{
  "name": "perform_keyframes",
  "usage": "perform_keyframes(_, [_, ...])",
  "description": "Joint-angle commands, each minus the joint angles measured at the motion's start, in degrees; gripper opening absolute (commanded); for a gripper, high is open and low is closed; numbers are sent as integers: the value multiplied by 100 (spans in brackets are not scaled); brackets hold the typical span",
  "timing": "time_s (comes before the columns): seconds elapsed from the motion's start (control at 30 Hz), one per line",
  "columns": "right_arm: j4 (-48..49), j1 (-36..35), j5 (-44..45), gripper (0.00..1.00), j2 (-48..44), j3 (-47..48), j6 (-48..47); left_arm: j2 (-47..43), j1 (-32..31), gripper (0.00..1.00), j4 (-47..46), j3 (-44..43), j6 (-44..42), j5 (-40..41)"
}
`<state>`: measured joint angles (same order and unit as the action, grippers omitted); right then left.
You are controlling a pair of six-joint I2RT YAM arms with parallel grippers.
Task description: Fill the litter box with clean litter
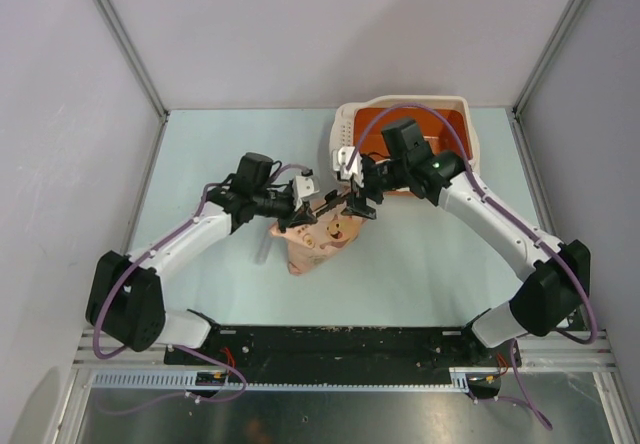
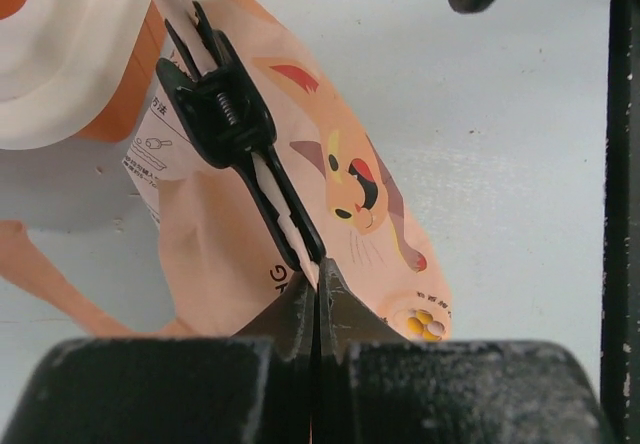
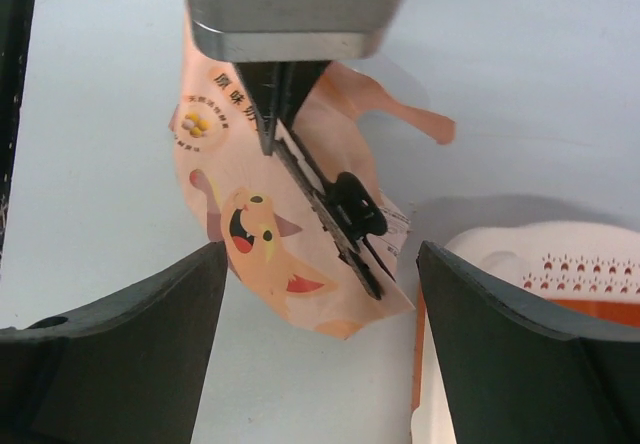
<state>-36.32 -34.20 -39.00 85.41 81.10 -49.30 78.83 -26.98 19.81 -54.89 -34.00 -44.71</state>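
Note:
The litter box (image 1: 425,101), cream outside and orange inside, stands at the back right of the table; it also shows in the left wrist view (image 2: 60,74) and the right wrist view (image 3: 545,264). No loose litter shows. A pink cat-print bag (image 1: 312,242) stands in front of it, its top sealed by a black clip (image 2: 235,129). My left gripper (image 2: 318,299) is shut on the bag's top edge at the clip's near end. My right gripper (image 3: 320,264) is open, facing the clip's (image 3: 345,219) other end without touching it.
The litter box's perforated ledge (image 1: 345,129) faces the bag. Grey walls with metal corner posts (image 1: 150,94) close in the pale table (image 1: 200,154). Both arms meet over the bag, the right arm (image 1: 490,214) crossing the box's front.

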Motion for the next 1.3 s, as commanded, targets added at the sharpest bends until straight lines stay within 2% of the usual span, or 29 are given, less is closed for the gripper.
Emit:
perform_keyframes(0.0, [-122, -114, -90, 81, 89, 29, -563, -438, -123, 0, -180, -250, -564, -390])
perform_keyframes(0.2, [326, -105, -134, 80, 511, 99, -441, -561, -123, 0, -180, -153, -643, -302])
perform_keyframes(0.43, [345, -44, -326, 78, 1021, 389, -466, -667, -123, 0, -180, -30, -696, -214])
perform_keyframes(0.5, [248, -43, -397, 74, 1074, 485, -598, -684, -132, 0, -180, -30, -722, -179])
perform_keyframes(0.73, [169, -43, -670, 71, 1118, 678, -852, -702, -132, 0, -180, 22, -731, -135])
perform_keyframes(0.87, [-252, -52, -766, 58, 1311, 941, -1169, -685, -123, 0, -188, 5, -749, -108])
perform_keyframes(0.97, [-517, -52, -828, 53, 1470, 1118, -1188, -667, -123, 0, -180, 5, -766, -82])
perform_keyframes(1.2, [-648, -52, -784, 48, 1549, 1189, -1345, -579, -123, 0, -180, -39, -828, -73])
perform_keyframes(1.27, [-745, -52, -784, 43, 1593, 1232, -1372, -562, -123, 0, -188, -56, -836, -73])
